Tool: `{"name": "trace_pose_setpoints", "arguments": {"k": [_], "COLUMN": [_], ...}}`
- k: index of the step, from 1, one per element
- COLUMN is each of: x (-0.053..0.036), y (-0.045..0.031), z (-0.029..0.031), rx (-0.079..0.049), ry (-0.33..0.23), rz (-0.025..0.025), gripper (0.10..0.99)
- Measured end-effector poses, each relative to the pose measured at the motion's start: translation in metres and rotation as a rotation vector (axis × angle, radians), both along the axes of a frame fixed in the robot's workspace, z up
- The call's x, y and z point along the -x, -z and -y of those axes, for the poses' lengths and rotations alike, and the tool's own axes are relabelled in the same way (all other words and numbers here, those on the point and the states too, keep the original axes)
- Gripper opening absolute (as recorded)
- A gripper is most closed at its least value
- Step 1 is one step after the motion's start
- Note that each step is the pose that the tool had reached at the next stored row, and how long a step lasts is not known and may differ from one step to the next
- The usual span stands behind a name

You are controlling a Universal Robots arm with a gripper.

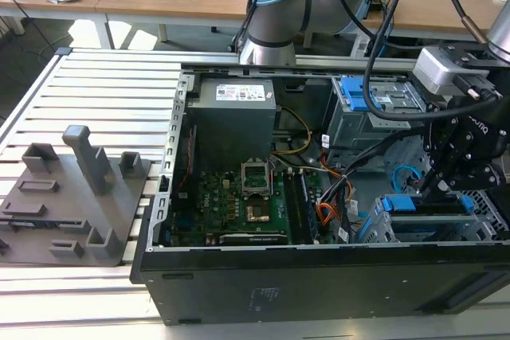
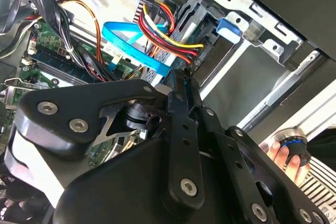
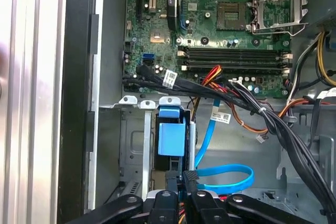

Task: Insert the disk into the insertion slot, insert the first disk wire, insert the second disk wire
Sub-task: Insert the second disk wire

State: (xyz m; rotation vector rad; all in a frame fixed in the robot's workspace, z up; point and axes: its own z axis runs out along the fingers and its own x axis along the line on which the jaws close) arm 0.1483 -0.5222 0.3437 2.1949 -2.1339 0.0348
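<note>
Judging progress: disk (image 1: 422,205) sits in the insertion slot (image 1: 382,232); gripper (image 3: 185,179), closed on a black wire connector (image 3: 190,174), hovers just behind the disk.

- In the first wrist view the pincer (image 3: 181,192) hides the disk's (image 3: 171,139) near end.
- In the second wrist view, a hand (image 2: 286,157) beside the pincer is mostly cut off.
</note>
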Motion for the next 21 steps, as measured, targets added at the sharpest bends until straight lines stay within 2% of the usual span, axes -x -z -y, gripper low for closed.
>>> {"name": "trace_pose_setpoints", "arguments": {"k": [19, 20, 21], "x": [-0.0011, -0.0011, -0.0011], "y": [0.0079, 0.0083, 0.0083], "z": [0.0000, 0.0000, 0.0000], "rx": [0.000, -0.001, 0.000], "ry": [0.002, 0.002, 0.002], "rz": [0.0000, 0.0000, 0.0000], "gripper": [0.161, 0.173, 0.235]}}
